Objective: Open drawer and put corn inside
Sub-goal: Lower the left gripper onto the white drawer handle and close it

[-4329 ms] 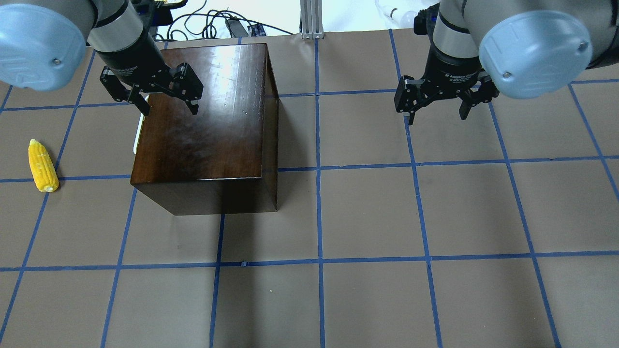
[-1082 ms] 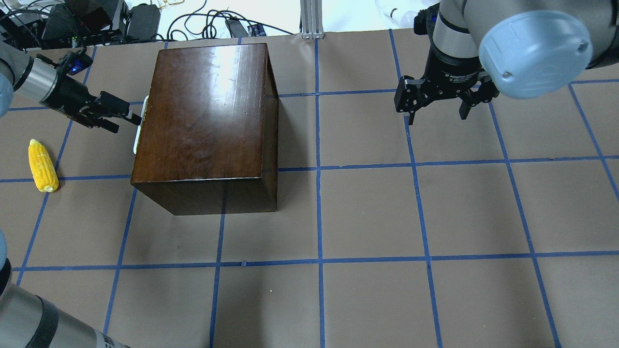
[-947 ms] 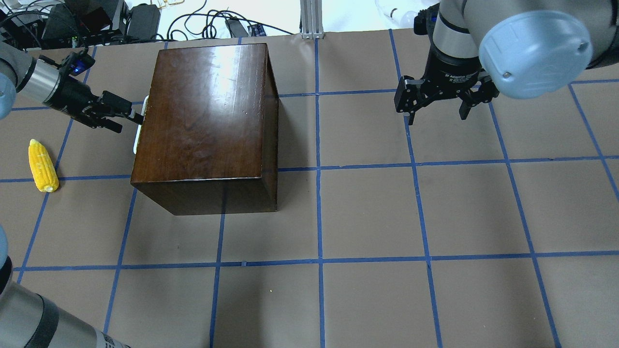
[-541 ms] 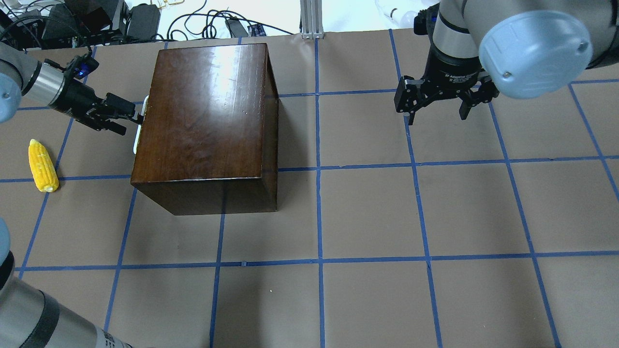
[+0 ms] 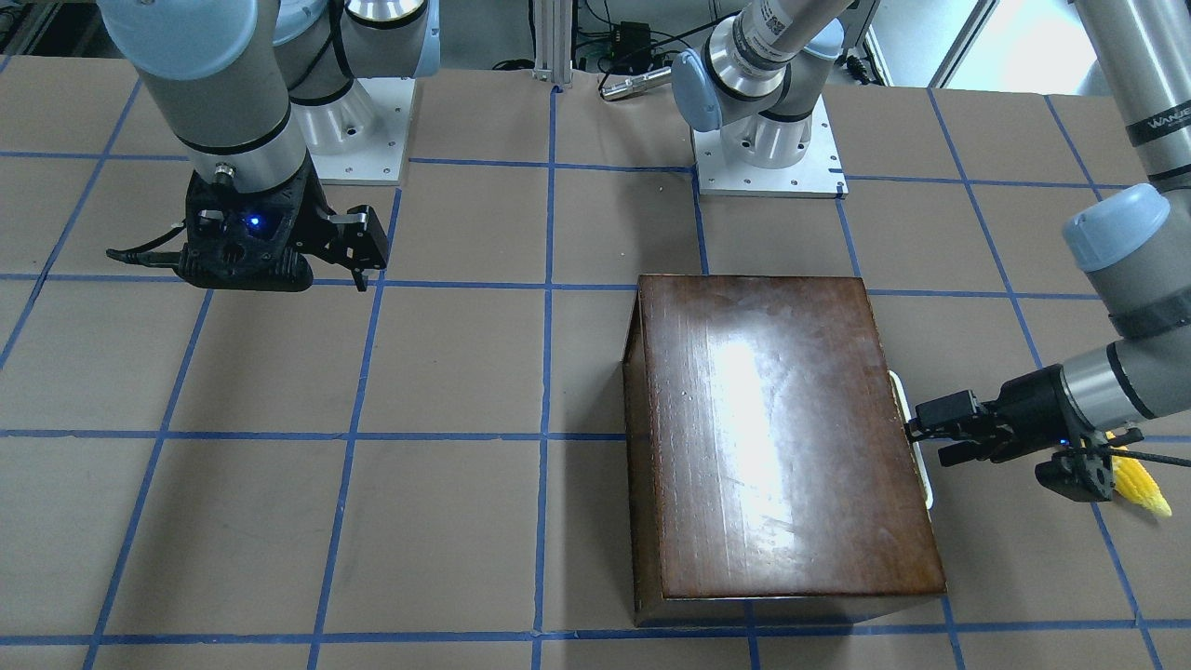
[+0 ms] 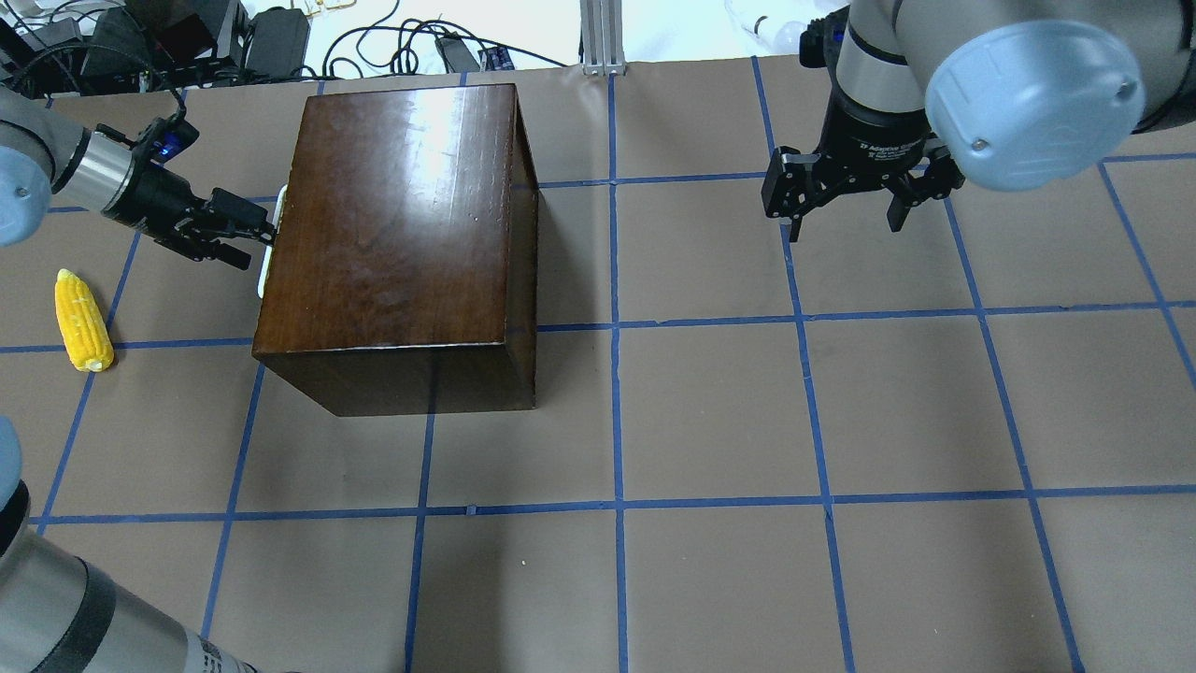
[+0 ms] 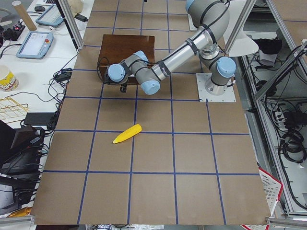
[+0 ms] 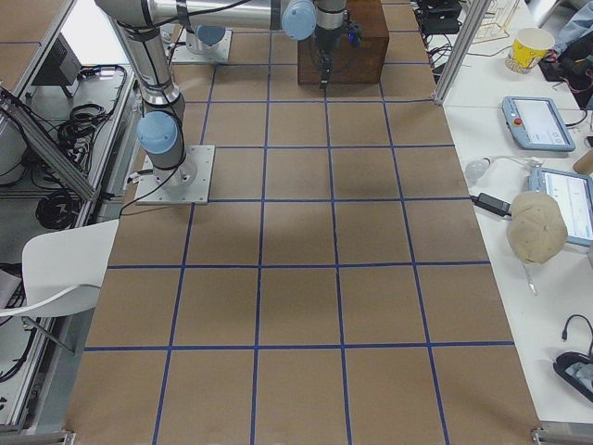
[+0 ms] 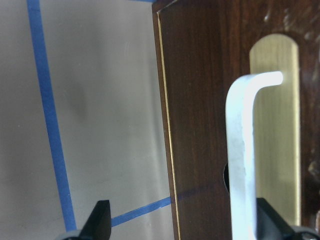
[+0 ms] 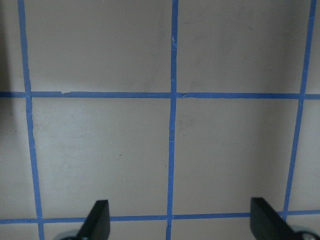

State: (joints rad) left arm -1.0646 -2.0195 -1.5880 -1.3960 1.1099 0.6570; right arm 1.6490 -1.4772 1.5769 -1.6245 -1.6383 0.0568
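The dark-brown box (image 6: 402, 224) stands left of centre, but right of centre in the front-facing view (image 5: 782, 428). Its drawer is closed; the dark front panel (image 9: 200, 100) and cream handle (image 9: 242, 150) fill the right half of the left wrist view. The handle (image 6: 264, 271) shows as a pale strip on the box's left face. My left gripper (image 6: 252, 234) is open and tilted steeply down at that face, with the handle between its fingers (image 9: 102, 222); it also shows in the front-facing view (image 5: 921, 437). The corn (image 6: 82, 321) lies on the table left of the box. My right gripper (image 6: 846, 224) is open and empty, hovering at the far right.
Brown table paper with a blue tape grid (image 6: 617, 327). Cables and power supplies (image 6: 187, 37) lie beyond the far edge behind the left arm. The left arm's elbow (image 6: 56, 598) crosses the near left corner. A side table with tablets (image 7: 38, 38) stands beyond the box.
My left gripper came down from above the box to its left face, tilted, then edged in around the handle. The right arm, box and corn have not moved.
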